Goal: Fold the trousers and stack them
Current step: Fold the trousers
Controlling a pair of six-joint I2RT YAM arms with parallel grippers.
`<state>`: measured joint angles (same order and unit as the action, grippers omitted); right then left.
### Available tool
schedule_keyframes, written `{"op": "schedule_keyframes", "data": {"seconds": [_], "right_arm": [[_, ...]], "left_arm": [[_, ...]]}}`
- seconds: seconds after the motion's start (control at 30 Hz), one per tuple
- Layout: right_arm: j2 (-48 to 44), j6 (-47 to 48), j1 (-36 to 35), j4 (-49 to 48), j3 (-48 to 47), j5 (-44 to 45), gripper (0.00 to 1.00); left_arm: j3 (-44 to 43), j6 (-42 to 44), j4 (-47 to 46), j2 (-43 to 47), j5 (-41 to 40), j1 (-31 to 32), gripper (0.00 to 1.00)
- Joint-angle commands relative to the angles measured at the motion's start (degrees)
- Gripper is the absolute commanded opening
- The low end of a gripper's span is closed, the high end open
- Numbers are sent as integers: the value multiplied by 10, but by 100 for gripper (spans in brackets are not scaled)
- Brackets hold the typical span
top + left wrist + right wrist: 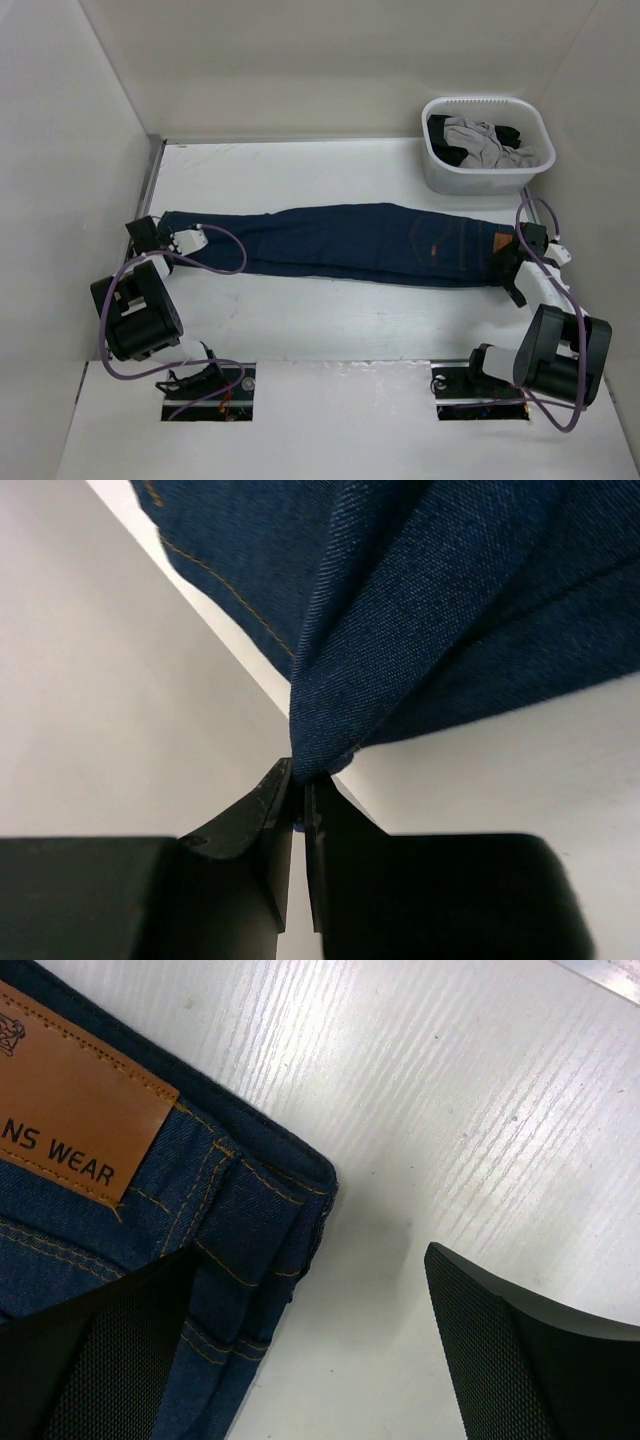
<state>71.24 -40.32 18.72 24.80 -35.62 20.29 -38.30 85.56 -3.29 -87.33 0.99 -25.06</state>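
The dark navy jeans lie stretched across the table, leg ends at the left, waistband with a tan patch at the right. My left gripper is shut on the leg hem; in the left wrist view the denim bunches up from between my closed fingertips. My right gripper is open at the waistband's near corner. In the right wrist view the waistband corner and tan patch lie by one finger, the other finger over bare table.
A white basket holding grey and black garments stands at the back right, just behind the waistband. White walls enclose the table on the left, back and right. Purple cables loop around both arms.
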Motion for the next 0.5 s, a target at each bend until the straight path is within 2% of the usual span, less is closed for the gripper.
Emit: {"op": "schedule_keyframes", "data": {"seconds": [0.0,0.13,0.23,0.37,0.47], "right_arm": [[-17,-5,5,-27,-11,-12,98],[-83,10,9,-15,-19,-13,71],[-100,9,21,-22,-17,-29,62],[-54,-4,36,-27,-22,-62,62],[-31,-24,36,-36,-23,-65,73]], "left_arm": [[-12,14,-49,-3,13,0,5],[-18,11,-49,1,12,-1,5],[-14,9,-49,1,12,-5,6],[4,10,-50,-5,17,-9,11],[6,15,-46,-10,21,-18,22]]}}
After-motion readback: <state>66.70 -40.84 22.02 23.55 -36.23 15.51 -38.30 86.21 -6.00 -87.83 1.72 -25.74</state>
